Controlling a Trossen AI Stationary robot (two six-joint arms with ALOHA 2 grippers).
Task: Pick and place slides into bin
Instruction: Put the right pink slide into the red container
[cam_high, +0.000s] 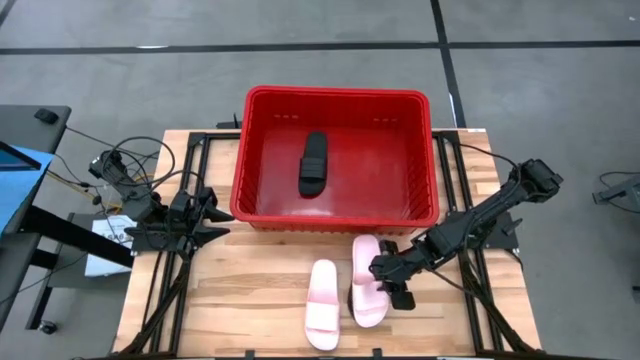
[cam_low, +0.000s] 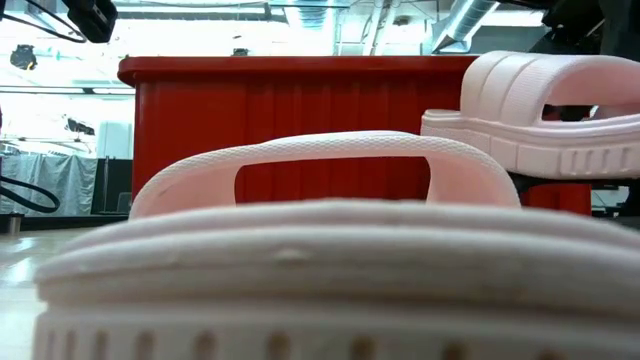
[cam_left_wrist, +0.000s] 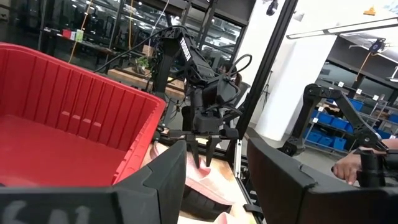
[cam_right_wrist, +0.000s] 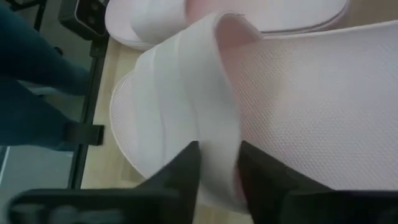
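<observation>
Grasp step on second pink slide (cam_high: 367, 281), lying near the worktop's front edge just before the bin (cam_high: 336, 213). Right gripper (cam_right_wrist: 219, 163) fingers straddle its strap, pinching it. Next move likely calls for a firm lift over the rim. Left gripper (cam_high: 216, 213) spread, waiting by the bin's left wall.

1 pink slide (cam_low: 320, 250) fills the foreground, another (cam_low: 530, 110) raised beside the red bin (cam_low: 290, 110).
</observation>
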